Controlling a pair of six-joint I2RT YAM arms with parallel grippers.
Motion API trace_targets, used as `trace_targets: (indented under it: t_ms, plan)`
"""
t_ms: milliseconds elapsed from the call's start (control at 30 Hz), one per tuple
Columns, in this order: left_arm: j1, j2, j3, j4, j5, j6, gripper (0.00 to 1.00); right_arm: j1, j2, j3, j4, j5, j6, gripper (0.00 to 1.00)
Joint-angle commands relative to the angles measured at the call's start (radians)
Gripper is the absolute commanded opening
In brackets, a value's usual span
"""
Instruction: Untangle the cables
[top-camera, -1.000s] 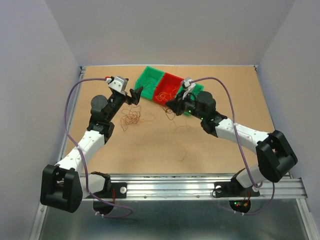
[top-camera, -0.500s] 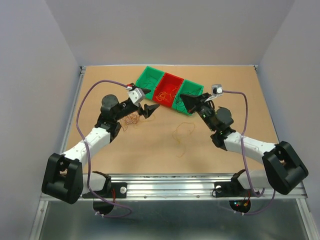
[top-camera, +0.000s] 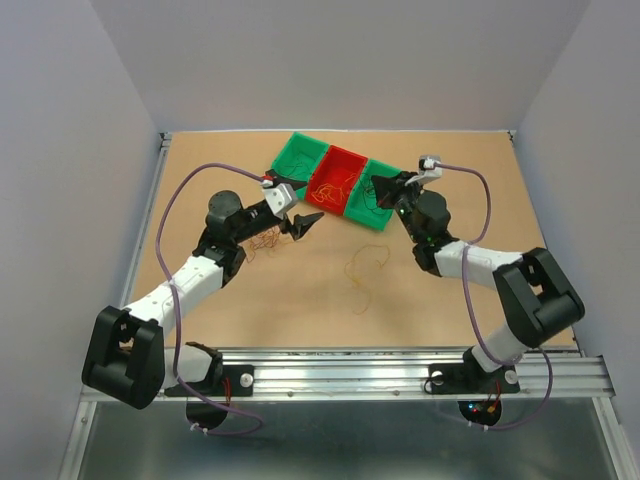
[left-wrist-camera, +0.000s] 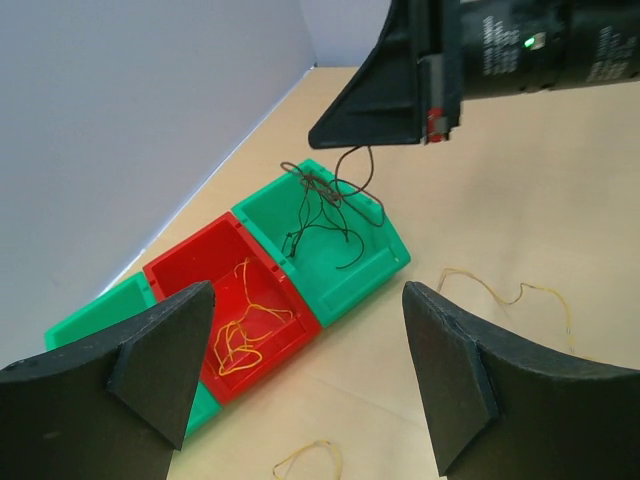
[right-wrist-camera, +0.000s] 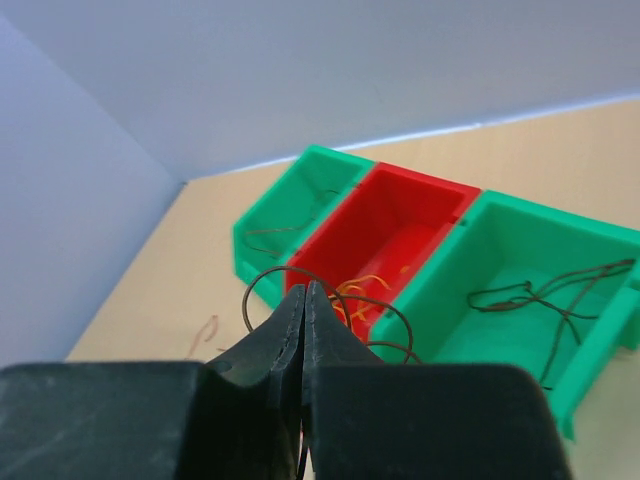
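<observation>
Three bins stand in a row at the far side of the bench (top-camera: 290, 300): a left green bin (right-wrist-camera: 318, 152), a red bin (left-wrist-camera: 185, 275) and a right green bin (left-wrist-camera: 372, 262); there are two claws. Of the cables, one dark strand (left-wrist-camera: 318, 205) is pinched in the closed right claw (right-wrist-camera: 303, 300) and dangles into the right green bin; orange strands (left-wrist-camera: 238, 340) lie in the red bin; a thin dark wire (right-wrist-camera: 270, 233) lies in the left green bin; an orange clump (top-camera: 265, 240) and one loose orange strand (top-camera: 365, 268) rest on the bench. The strands within each heap are too fine to count; the left arm partly hides the clump. The left claw (left-wrist-camera: 305, 370) gapes wide and holds nothing. A second ago the right claw was in front of the red bin; it is now over the right green bin; the left claw has moved from beside the left green bin toward the bench's middle.
</observation>
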Motion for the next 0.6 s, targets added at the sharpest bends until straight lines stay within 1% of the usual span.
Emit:
trace_targets:
  t_ms: [0,167,267,300,367,400,467,500,533,567]
  plan:
    - [-0.008,-0.024,0.004,0.030,-0.004,0.021,0.87,-0.053,0.120,0.140,-0.006,-0.029,0.010,0.01]
    - [-0.015,-0.019,0.005,0.022,-0.012,0.031,0.87,-0.090,0.246,0.209,-0.007,0.050,0.048,0.01]
    - [-0.018,-0.018,0.005,0.019,-0.015,0.037,0.87,-0.123,0.312,0.238,-0.007,0.028,0.096,0.01]
    - [-0.018,-0.019,0.007,0.019,-0.015,0.037,0.87,-0.128,0.324,0.243,-0.009,0.021,0.099,0.02]
    - [-0.019,-0.018,0.007,0.018,-0.019,0.037,0.87,-0.131,0.337,0.238,-0.007,0.036,0.099,0.15]
    - [-0.021,-0.019,0.008,0.016,-0.018,0.039,0.87,-0.131,0.335,0.235,-0.009,0.046,0.100,0.25]
    - [-0.022,-0.019,0.008,0.012,-0.018,0.044,0.87,-0.131,0.315,0.223,-0.011,0.054,0.097,0.35]
    - [-0.027,-0.015,0.010,0.006,-0.015,0.051,0.88,-0.131,0.308,0.217,-0.012,0.054,0.090,0.50]
    - [-0.031,-0.015,0.013,-0.002,-0.013,0.059,0.88,-0.131,0.297,0.214,-0.014,0.048,0.084,0.54]
    - [-0.038,-0.010,0.022,-0.013,-0.013,0.066,0.88,-0.131,0.271,0.205,-0.018,0.039,0.065,0.60]
